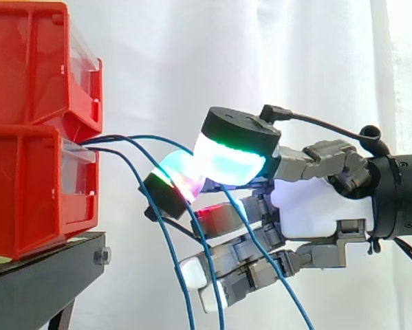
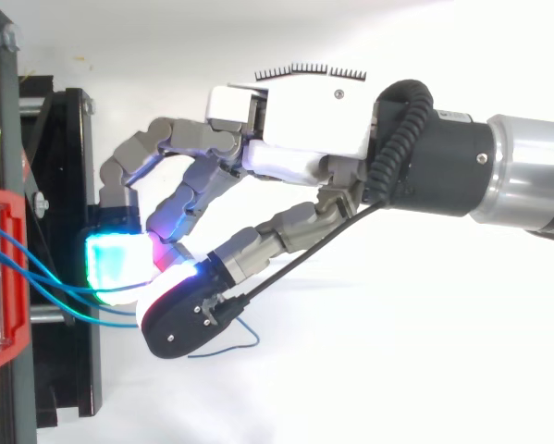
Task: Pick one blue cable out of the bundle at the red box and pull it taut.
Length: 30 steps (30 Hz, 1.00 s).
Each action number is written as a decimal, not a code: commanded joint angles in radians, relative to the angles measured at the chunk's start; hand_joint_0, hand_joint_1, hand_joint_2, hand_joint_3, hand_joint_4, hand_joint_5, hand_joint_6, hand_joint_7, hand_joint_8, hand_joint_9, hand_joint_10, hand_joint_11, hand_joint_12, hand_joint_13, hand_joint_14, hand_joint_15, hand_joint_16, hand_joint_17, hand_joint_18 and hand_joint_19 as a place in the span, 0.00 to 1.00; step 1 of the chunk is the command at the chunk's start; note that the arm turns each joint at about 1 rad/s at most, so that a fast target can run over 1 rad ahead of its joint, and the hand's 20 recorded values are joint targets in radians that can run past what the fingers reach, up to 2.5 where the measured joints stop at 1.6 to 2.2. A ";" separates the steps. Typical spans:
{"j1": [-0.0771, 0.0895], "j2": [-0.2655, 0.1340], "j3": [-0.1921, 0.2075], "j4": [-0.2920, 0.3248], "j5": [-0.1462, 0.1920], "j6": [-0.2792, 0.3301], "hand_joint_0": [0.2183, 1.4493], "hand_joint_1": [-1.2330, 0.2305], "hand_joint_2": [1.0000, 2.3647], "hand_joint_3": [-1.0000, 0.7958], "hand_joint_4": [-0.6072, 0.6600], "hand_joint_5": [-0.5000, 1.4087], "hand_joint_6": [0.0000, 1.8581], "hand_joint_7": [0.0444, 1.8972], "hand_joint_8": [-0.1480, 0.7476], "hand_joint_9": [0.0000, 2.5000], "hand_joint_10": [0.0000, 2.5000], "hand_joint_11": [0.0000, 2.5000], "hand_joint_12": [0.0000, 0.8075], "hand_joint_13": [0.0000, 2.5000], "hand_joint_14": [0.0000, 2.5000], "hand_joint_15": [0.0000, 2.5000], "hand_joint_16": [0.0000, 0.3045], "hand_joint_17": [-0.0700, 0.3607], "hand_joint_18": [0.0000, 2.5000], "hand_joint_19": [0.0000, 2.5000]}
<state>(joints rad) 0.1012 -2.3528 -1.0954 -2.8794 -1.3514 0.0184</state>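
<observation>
One blue cable arcs out of the front of the lower red box and runs right into the meeting point of two glowing pads. There the hand appears to pinch it between the thumb and one curled finger. The remaining fingers curl loosely underneath and hold nothing. Between box and pinch the cable bows upward, so there is slack to take out.

The other blue cables leave the same opening and hang down in front of the black stand, passing just beside the lower fingers. From above, several strands reach the pads close together. I cannot tell for certain that only one sits in the pinch.

To do this step well, the pull should probably go straight away from the box, level with its opening, so the cable straightens rather than kinks at the edge. The pinch needs to be firm, since so thin a cable could slide between the pads. The draw should be slow and stop as the bow flattens. A hard tug may shift the box on the stand, and the lower fingers may snag the hanging strands.
</observation>
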 commanded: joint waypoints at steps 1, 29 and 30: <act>0.000 0.001 0.000 0.000 0.000 0.000 0.30 0.42 0.01 0.34 0.40 0.15 0.50 0.49 0.35 0.42 0.00 0.59 0.45 0.32 0.01 0.26 0.16 0.42 0.25 0.22; 0.000 0.000 0.000 0.000 0.000 0.000 0.28 0.47 0.01 0.33 0.41 0.15 0.49 0.51 0.35 0.43 0.00 0.58 0.46 0.32 0.01 0.26 0.16 0.42 0.24 0.22; 0.000 0.000 0.000 0.000 0.000 0.000 0.28 0.48 0.01 0.33 0.41 0.15 0.49 0.50 0.35 0.43 0.00 0.58 0.45 0.32 0.01 0.26 0.16 0.42 0.24 0.22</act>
<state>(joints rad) 0.1012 -2.3529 -1.0949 -2.8793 -1.3514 0.0184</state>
